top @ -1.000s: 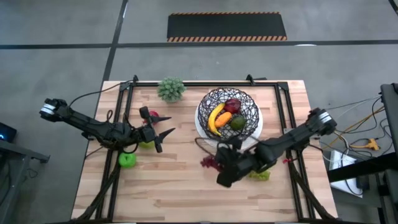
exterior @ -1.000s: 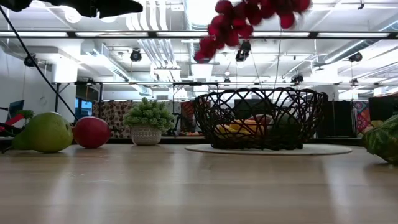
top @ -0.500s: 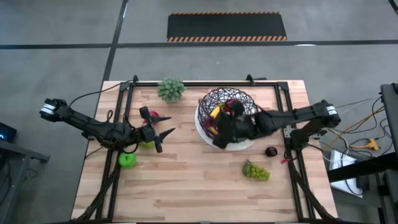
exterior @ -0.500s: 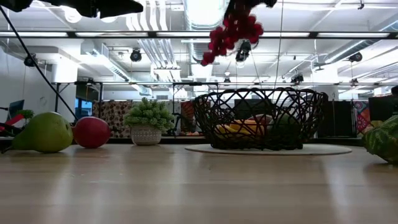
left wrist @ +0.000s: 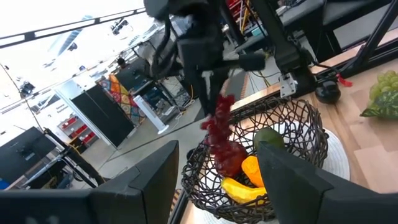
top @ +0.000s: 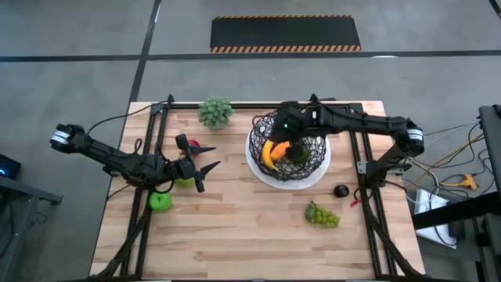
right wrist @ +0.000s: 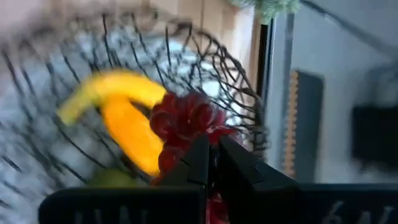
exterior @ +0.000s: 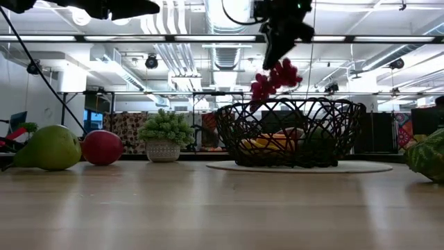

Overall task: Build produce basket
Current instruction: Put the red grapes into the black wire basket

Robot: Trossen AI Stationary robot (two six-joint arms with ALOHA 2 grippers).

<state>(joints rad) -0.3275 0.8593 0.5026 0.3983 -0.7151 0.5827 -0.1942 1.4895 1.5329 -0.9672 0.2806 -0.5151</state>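
Observation:
The basket [top: 254, 141], black wire on a white plate, stands at the table's far centre and holds a banana [top: 270, 151], a carrot [top: 282, 149] and a green fruit [top: 300, 155]. My right gripper [top: 288, 130] hangs over it, shut on a bunch of dark red grapes [exterior: 275, 78]. My left gripper [top: 205, 158] stands open and level at the left, holding nothing, beside a red apple [exterior: 102, 147], a pear [exterior: 48, 148] and a green apple [top: 160, 201]. Green grapes [top: 322, 215] lie on the table at the near right. My right gripper pinches the top of the red grape bunch [right wrist: 198, 138] between its two shut fingers. The fingers slant down from the table's far right. The bunch [left wrist: 219, 127] hangs below the fingertips, clear of everything, just above the basket's rim [exterior: 288, 103].
A potted plant [top: 215, 112] stands at the far edge, left of the basket. A small dark round thing [top: 340, 190] lies by the right rail. A black frame runs along the table's sides. Bare wood spans the near half.
My right gripper has swung from the table's near middle toward the far edge until it stands over the basket, rolling its wrist on the way. The red grapes went with it, hanging below the fingers, and now dangle just over the basket.

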